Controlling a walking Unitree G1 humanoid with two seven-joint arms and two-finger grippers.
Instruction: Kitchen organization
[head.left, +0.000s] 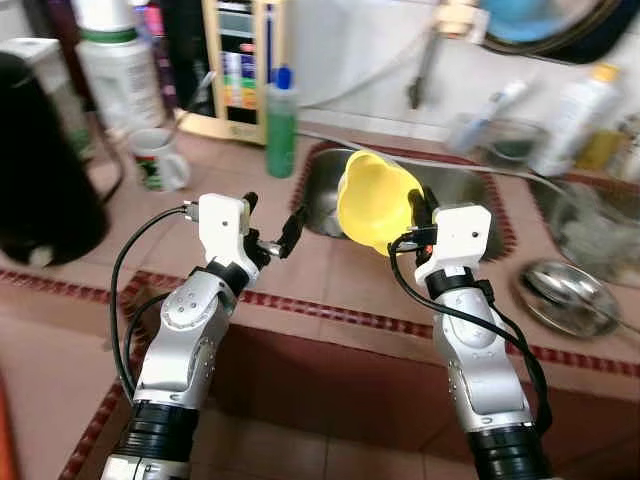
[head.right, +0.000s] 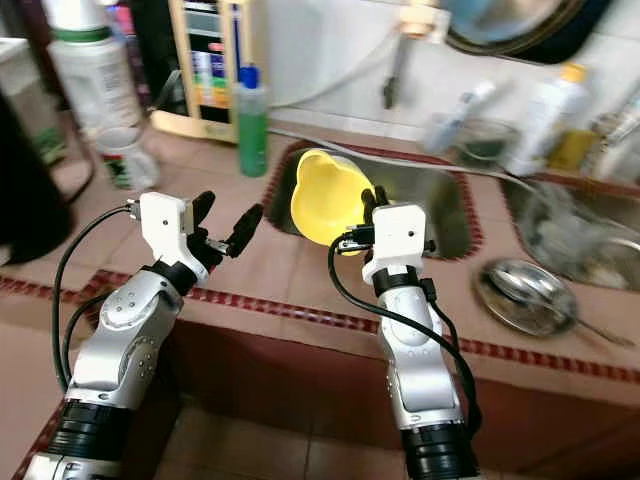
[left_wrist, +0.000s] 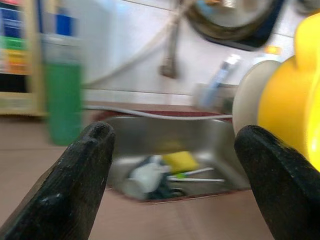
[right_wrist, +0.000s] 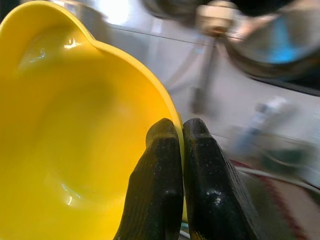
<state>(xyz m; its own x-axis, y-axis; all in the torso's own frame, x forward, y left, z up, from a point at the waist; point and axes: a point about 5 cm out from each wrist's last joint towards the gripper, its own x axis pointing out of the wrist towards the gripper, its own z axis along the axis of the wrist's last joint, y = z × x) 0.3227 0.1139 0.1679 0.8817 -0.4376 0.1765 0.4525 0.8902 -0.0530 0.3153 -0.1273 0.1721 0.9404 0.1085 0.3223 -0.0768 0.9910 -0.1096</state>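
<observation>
The right pincer (right_wrist: 181, 165) pinches the yellow bowl (head.left: 375, 200) by its rim over the sink (head.left: 470, 195); that thin hold could slip. The left pincer (head.left: 272, 228) is open.

Kitchen counter, pale tiled wall behind.
Counter (head.left: 300, 275) of pinkish-brown tile, dark red patterned border strip along front edge and round steel sink (head.left: 325, 195). White wall tiles (head.left: 370, 50) at back, glare on them. Cream-coloured appliance standing against wall. Blurred throughout.

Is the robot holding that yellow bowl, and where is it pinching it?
Yes. The right gripper pinches the yellow bowl by its rim, one finger inside, one outside. The left gripper is open, holding nothing.
</observation>
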